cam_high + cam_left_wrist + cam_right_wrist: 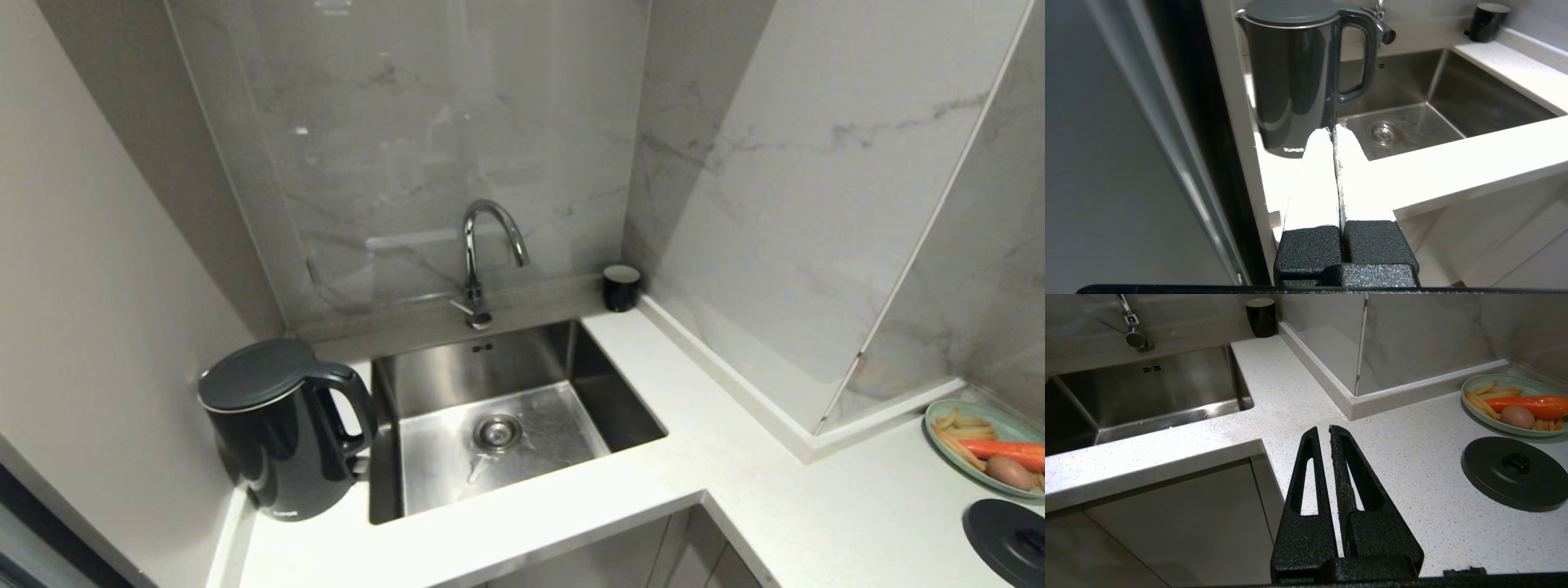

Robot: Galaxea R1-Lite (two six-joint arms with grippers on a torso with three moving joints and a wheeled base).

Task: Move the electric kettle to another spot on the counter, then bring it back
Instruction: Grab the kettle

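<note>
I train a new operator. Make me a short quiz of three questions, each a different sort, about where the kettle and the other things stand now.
1. True or false: the kettle stands on its base disc.
2. The kettle's handle faces: A) the wall, B) the sink, C) the plate.
3. Fill in: the small black cup stands in the counter's back corner, to the ____ of the faucet in the head view.

Key: 1 false, the disc lies apart, near the plate. 2 B. 3 right.
</note>
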